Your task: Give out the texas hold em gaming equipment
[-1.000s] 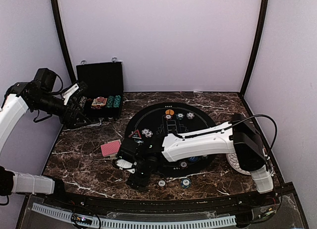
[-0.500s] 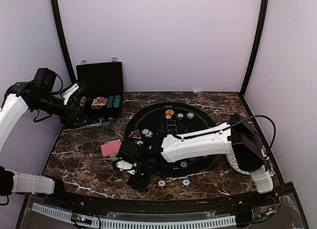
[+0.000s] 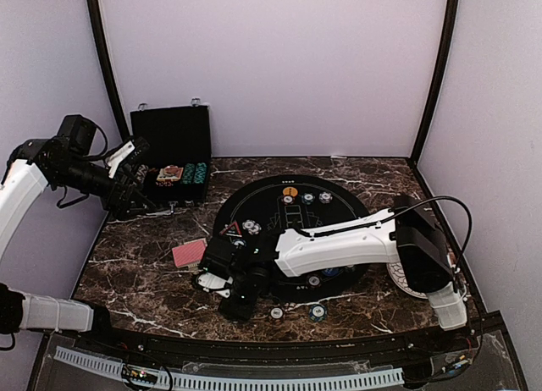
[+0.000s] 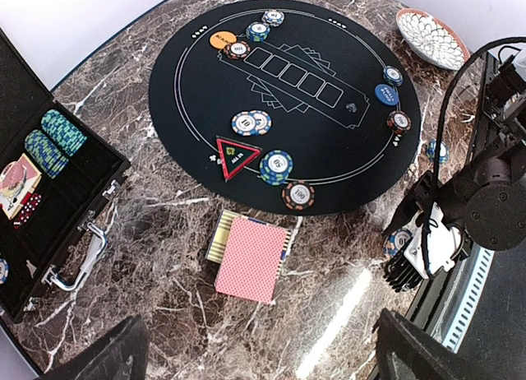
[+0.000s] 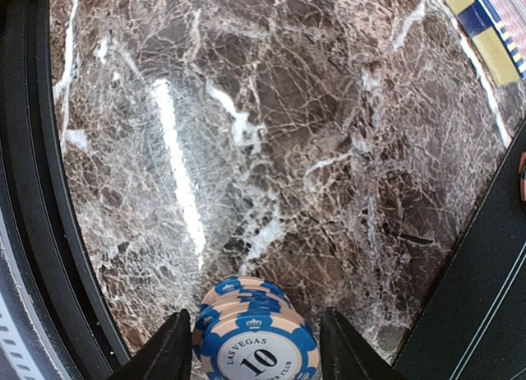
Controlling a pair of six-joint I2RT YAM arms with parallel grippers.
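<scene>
My right gripper [image 3: 230, 294] is low over the marble in front of the black round mat [image 3: 339, 206]. It is shut on a small stack of blue-and-cream poker chips [image 5: 256, 347], which also shows in the left wrist view [image 4: 397, 242]. My left gripper [image 4: 259, 359] is open and empty, high above the table near the black case [image 3: 174, 150]. The red-backed card deck [image 4: 252, 257] lies on the marble beside the mat. On the mat sit the red-edged triangle marker [image 4: 237, 155], an orange button [image 4: 223, 39], a blue button [image 4: 386, 94] and several chips.
The open case [image 4: 49, 199] at the back left holds teal chip stacks [image 4: 53, 137] and cards. A white petal-patterned plate [image 4: 431, 39] sits right of the mat. Two loose chips [image 3: 276, 313] [image 3: 317, 311] lie near the table's front edge.
My right gripper has shifted slightly back and left with the chip stack. The left arm has barely moved.
</scene>
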